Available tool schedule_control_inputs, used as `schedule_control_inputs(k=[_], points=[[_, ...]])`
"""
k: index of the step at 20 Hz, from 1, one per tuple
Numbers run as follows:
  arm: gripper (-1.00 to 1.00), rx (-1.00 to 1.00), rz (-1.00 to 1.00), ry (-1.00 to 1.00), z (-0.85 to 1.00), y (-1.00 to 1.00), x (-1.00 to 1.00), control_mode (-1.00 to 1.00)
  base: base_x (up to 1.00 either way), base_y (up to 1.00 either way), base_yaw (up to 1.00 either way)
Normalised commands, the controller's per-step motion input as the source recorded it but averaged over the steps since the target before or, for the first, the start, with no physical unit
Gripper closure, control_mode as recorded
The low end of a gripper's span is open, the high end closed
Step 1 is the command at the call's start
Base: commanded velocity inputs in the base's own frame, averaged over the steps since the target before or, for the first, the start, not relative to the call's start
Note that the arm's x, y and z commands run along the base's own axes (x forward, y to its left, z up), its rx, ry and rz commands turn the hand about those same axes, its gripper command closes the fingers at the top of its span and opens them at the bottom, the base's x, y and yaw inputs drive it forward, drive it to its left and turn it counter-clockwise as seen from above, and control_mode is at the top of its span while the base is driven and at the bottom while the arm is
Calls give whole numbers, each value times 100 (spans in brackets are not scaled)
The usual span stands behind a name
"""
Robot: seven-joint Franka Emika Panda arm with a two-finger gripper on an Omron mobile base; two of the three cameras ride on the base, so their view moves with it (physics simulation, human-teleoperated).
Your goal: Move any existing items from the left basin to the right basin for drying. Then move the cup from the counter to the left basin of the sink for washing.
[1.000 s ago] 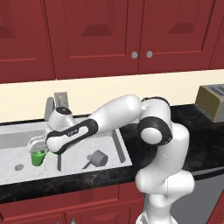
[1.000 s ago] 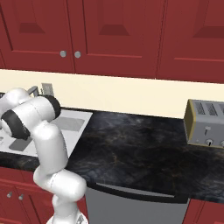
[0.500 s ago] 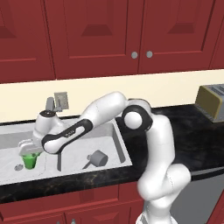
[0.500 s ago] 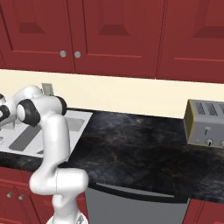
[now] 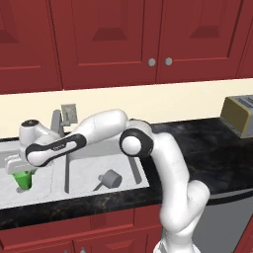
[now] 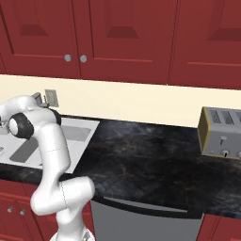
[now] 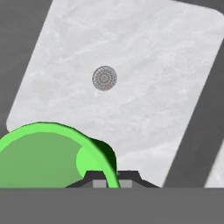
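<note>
- Red cabinet doors (image 5: 104,39) and a cream backsplash back the glossy black counter (image 5: 207,153), into which the pale marbled sink (image 5: 74,190) with its grey tap (image 5: 57,122) is set; a toaster (image 6: 221,133) stands far along the counter.
- Gripper (image 5: 20,165): jaws pinched narrow on the rim of the green cup (image 5: 22,180), which hangs directly beneath it.
- Key relation: the cup is suspended over the left basin (image 7: 144,87), upright, with the floor and round drain (image 7: 104,78) below it. Whether its base touches the floor cannot be told.
- Grey handled pot (image 5: 109,179) lies in the right basin (image 5: 89,165), so that step appears complete.
- Judgement: what remains is a straight descent and release; an early release may tip the cup.
</note>
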Motion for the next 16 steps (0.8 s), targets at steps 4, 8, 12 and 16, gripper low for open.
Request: schedule_control_inputs(k=[4, 8, 12, 16], points=[[100, -6, -1, 7, -16, 20, 29, -100, 0, 0, 0], [100, -3, 0, 3, -31, 14, 26, -100, 0, 0, 0], [100, -4, 0, 2, -25, 12, 26, -100, 0, 0, 0], [100, -4, 0, 0, -36, 3, 17, -100, 0, 0, 0]])
